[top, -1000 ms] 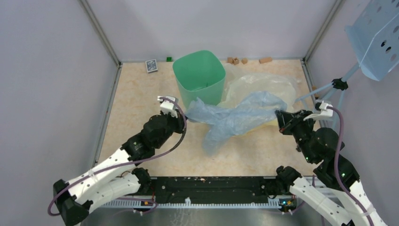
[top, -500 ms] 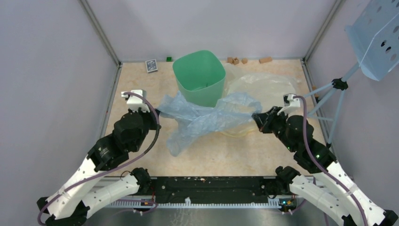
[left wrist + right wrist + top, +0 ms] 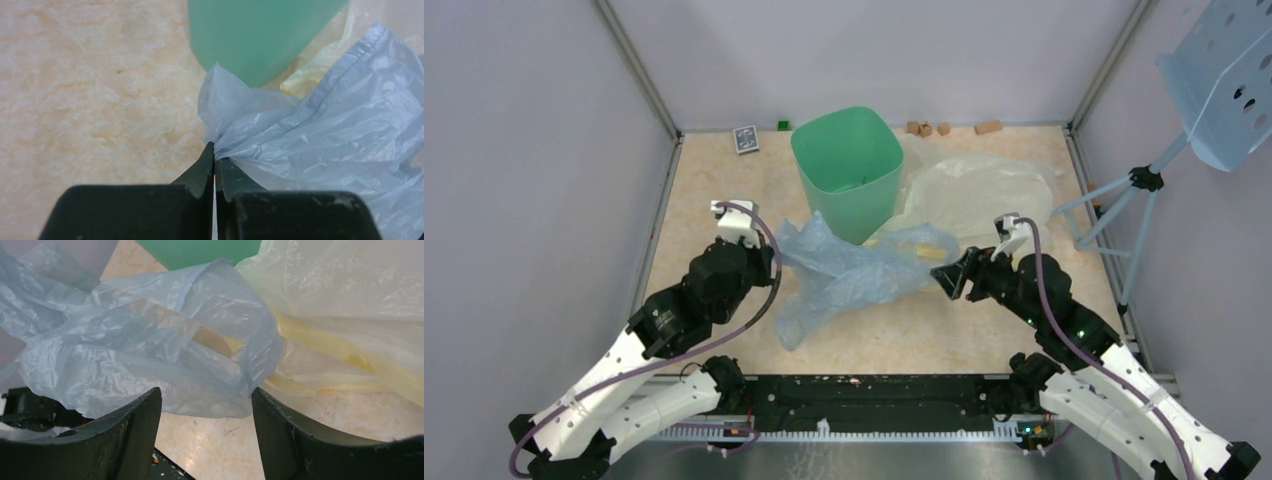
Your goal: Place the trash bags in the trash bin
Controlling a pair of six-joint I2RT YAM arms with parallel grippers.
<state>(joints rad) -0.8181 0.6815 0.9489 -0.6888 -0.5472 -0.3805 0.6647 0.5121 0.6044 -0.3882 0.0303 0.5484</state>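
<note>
The right gripper [image 3: 946, 278] has just let go, fingers spread; the left gripper [image 3: 214, 160] stays pinched on the thin, crinkly pale blue plastic bag [image 3: 854, 272], now hanging in front of the mint-green plastic bin [image 3: 856, 205], still outside it; a regrasp looks likely.

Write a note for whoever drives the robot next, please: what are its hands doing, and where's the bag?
Left gripper: shut on a corner of the thin, crinkly pale blue plastic bag.
Right gripper: open, holding nothing; the bag's loose end lies just ahead of it.
Mint-green plastic bin: upright at the far middle of the table; the bag hangs in front, outside it, near a cream-yellow plastic bag.
Done: one corner gripped. Left: lift the bag into the bin.
</note>
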